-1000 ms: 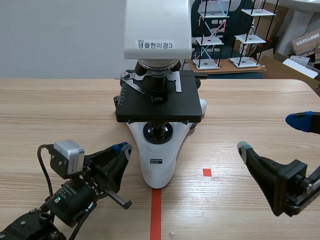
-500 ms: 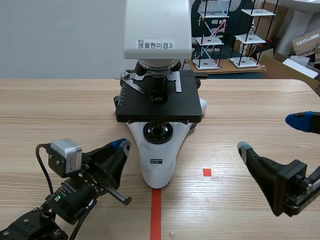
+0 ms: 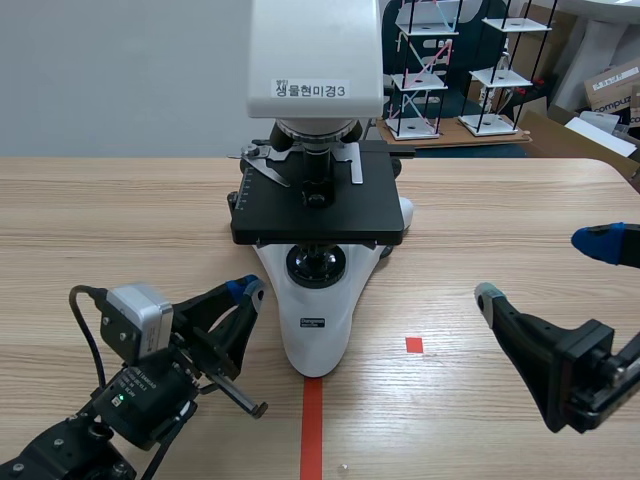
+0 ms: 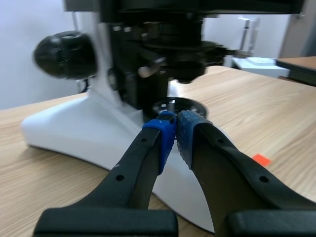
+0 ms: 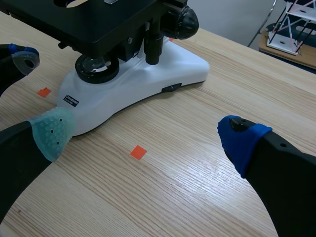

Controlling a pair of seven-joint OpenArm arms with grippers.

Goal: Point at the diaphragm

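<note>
Pointing well here means getting one clear tip aimed under the stage (image 3: 318, 212) of the microscope (image 3: 316, 330), not at the lamp lens (image 3: 316, 265) on its white base. The left jaws are pressed together, blue pads (image 4: 166, 132) meeting with nothing between them, which makes a single neat pointer. They lie low over the bench (image 3: 120, 210) at about 8 o'clock from the base, just beside it and not touching.

The diaphragm (image 4: 187, 61), as far as I can judge, is the dark round assembly hanging below the stage, directly over the lamp lens. A small pale lever (image 4: 150, 69) sticks out of it toward the left jaws. In the scene view it sits at the microscope's centre, almost wholly hidden by the stage edge.

Ahead of the closed tips the lamp lens lines up first, so the aim looks a little low. I would raise the tips and tilt them up before easing forward, stopping short in the gap between lens and stage so that nothing gets nudged. The lever looks easy to knock, and the focus knob (image 4: 64, 54) bulges on the near side. Keep the jaws closed throughout.

The right jaws are spread wide, pads (image 5: 53, 129) well apart and empty, at about 4 o'clock from the base; they are best left parked there.
</note>
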